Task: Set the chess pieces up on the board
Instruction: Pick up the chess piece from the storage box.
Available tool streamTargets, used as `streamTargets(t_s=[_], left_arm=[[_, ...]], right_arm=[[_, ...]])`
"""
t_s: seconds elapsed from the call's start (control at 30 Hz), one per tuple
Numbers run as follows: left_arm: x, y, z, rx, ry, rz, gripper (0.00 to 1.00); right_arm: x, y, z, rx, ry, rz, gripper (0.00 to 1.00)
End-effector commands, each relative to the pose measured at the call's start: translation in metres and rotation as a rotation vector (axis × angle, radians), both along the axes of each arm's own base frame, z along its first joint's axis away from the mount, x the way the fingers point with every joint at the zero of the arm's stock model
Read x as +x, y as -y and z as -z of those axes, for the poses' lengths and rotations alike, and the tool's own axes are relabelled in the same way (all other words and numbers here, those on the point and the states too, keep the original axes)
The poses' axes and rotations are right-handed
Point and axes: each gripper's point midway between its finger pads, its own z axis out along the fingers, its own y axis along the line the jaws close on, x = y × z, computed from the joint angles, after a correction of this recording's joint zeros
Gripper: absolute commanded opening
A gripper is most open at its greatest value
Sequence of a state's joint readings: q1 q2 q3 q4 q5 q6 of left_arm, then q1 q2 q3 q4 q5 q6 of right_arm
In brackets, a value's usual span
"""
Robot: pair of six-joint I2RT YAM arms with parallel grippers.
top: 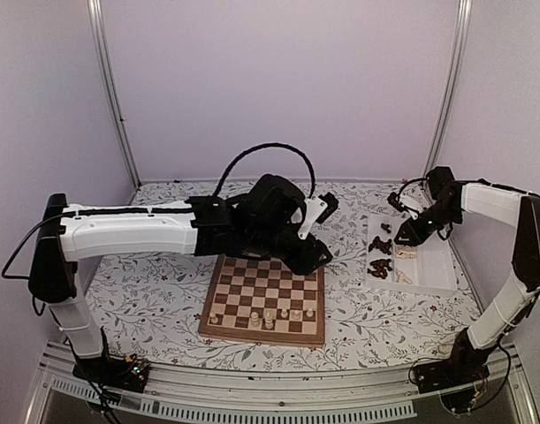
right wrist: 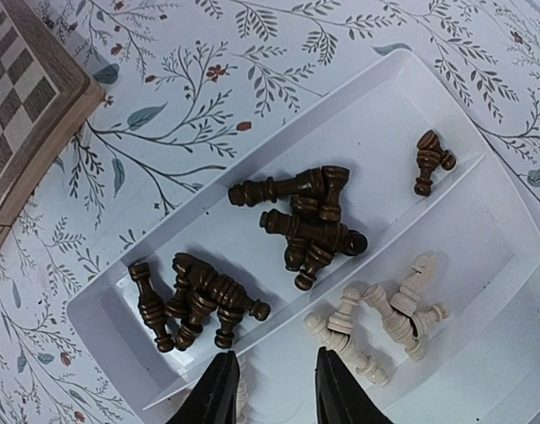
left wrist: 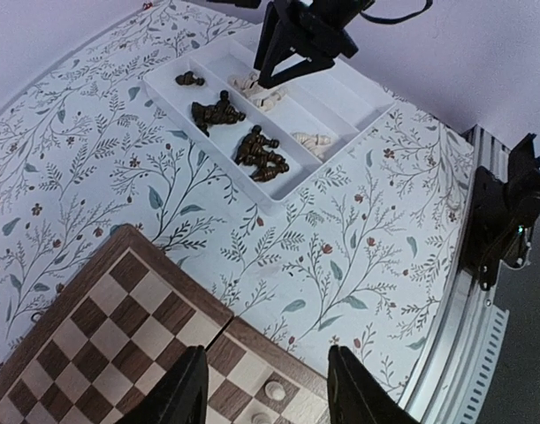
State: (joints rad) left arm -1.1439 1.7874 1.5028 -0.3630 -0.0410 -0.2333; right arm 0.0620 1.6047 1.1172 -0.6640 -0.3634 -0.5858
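Plain pale lilac far wall, no windows. Left wall and right wall same colour, all blank panels. Thin metal post in the far left corner, matching post in the far right corner. Table covered by a white cloth printed with grey-green leafy sprigs and small red flowers. Ribbed metal rail along the near table edge. Light is even and soft, with faint shadows on the cloth.

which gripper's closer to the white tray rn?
Right. The right gripper hangs directly over the white tray, fingertips down by the pale chess pieces. The left gripper is over the board, at its right side, left of the tray.
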Motion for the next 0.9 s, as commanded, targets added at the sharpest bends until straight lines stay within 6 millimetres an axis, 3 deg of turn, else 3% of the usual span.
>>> streamTargets(t_s=[0.0,0.17,0.53,0.87], left_arm=[[0.003,0.033,0.001,-0.099,-0.041,0.072,0.47],[0.003,0.035,0.010,-0.086,-0.057,0.103,0.47],[0.002,0.032,0.019,-0.085,-0.079,0.121,0.47],[0.001,0.023,0.025,-0.070,-0.077,0.108,0.47]], right_arm=[[-0.010,0.026,0.025,-0.161,-0.048,-0.046,0.32],[-0.007,0.039,0.042,-0.213,-0.075,-0.087,0.30],[0.017,0.057,0.055,-0.337,-0.081,-0.190,0.28],[0.003,0.057,0.070,-0.345,-0.160,-0.280,0.28]])
